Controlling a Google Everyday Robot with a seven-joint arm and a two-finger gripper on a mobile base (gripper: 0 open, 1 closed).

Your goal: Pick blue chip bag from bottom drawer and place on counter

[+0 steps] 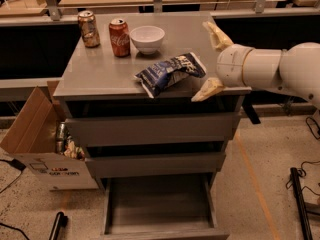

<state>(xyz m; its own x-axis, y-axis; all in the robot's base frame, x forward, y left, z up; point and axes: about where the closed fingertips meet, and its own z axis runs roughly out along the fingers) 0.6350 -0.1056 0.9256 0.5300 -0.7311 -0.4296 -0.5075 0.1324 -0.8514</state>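
The blue chip bag (167,74) lies crumpled on the counter (100,69) near its front edge, with the gripper (201,62) spread wide and empty at its right end; likely light, soft, slippery foil, best pinched across the middle.

White script, seemingly the Coca-Cola mark, is seen on the red can (119,36); white lettering is borne by the blue chip bag (167,73) on the counter (100,74), but cannot be read; dark print on the cardboard box (45,164) is illegible; the gripper (203,62) is held just right of the bag, fingers spread.
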